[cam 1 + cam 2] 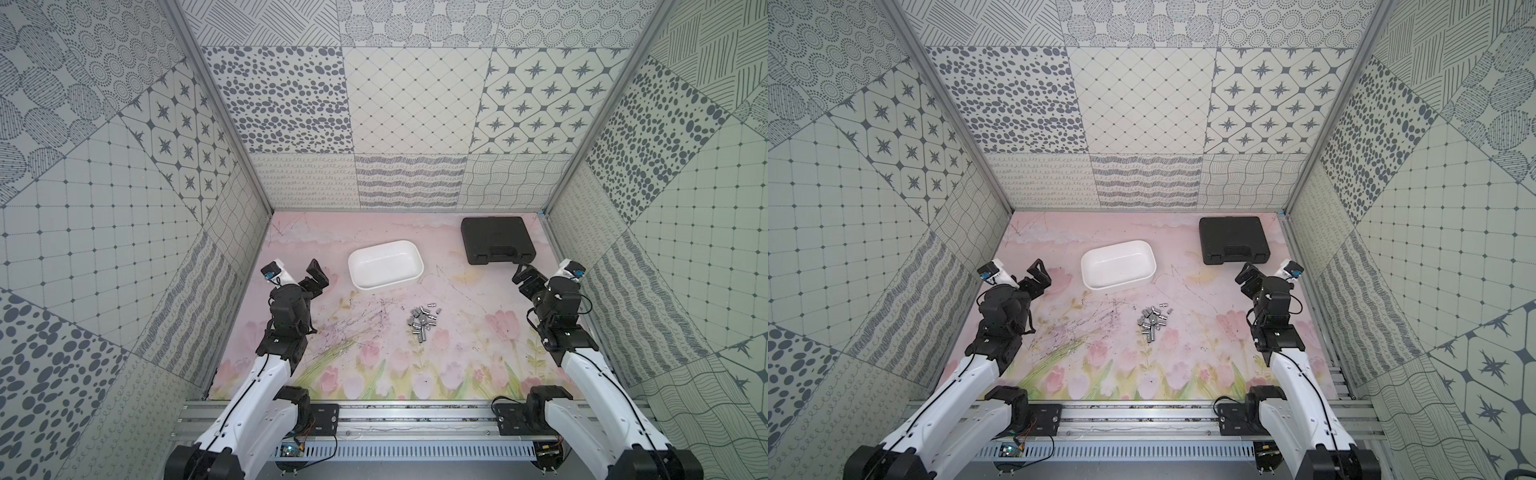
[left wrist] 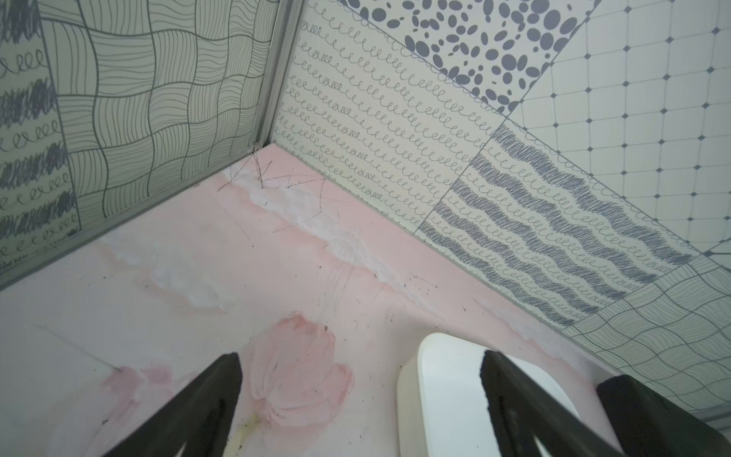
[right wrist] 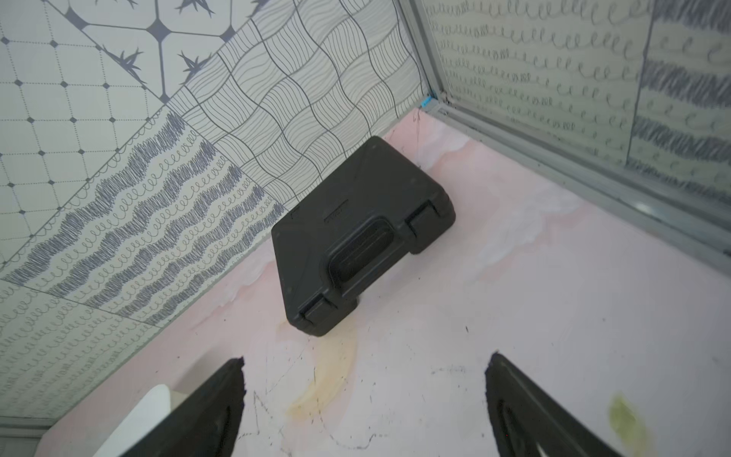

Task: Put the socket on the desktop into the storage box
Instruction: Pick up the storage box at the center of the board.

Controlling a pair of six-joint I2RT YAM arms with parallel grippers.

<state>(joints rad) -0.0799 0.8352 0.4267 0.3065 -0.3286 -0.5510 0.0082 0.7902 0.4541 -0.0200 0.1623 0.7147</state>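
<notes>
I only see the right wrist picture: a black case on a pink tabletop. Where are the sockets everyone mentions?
Observer: The sockets lie in a loose silvery pile on the desktop, nearer the robot than the white storage box.
Operator: Anything in that box yet?
Observer: No, both top views show it empty.
Operator: And the other hand?
Observer: The left hand is open and empty, left of the box, not touching it.
</notes>
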